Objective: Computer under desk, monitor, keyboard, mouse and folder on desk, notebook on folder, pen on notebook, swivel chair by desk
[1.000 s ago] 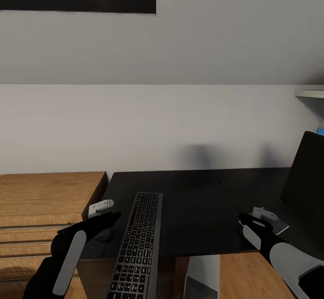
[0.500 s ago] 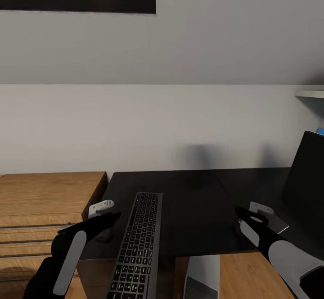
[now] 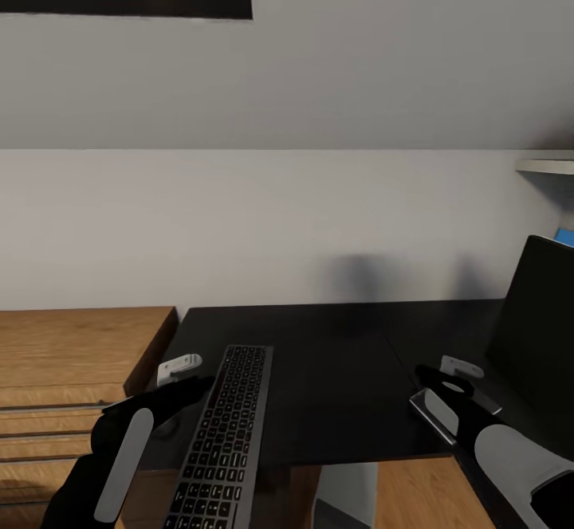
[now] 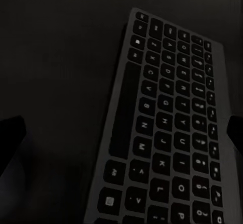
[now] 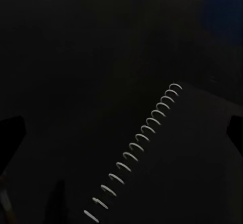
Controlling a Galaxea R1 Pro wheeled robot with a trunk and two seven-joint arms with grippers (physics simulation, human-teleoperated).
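Keyboard: the black keyboard (image 3: 222,433) lies on the desk (image 3: 343,385) with its long side running from near to far, its near end hanging past the desk's front edge. My left wrist camera looks down on its grey-rimmed keys (image 4: 172,133) from close above.

Left gripper: my left gripper (image 3: 185,376) hovers over the desk's left end, just left of the keyboard. Its fingers stand wide apart, their dark tips (image 4: 12,138) at opposite edges of the wrist picture, and they hold nothing.

Right gripper: my right gripper (image 3: 450,374) hangs above the right part of the desk, just in front of the monitor. Its fingers (image 5: 12,138) are spread wide too, with nothing between them.

Notebook: a dark spiral-bound notebook (image 5: 192,168) lies flat on the desk below my right gripper, its pale wire coil running slantwise. In the head view it sits partly under my right arm (image 3: 434,417).

Monitor: the black monitor (image 3: 536,322) stands on the desk at the far right, seen at a slant.

Desk: black top, set against a pale wall (image 3: 287,218).

Wooden unit: a light wooden drawer unit (image 3: 72,354) stands just left of the desk.

Computer: a silver-grey case (image 3: 344,493) shows below the desk's front edge, to the right of the keyboard's overhanging end.
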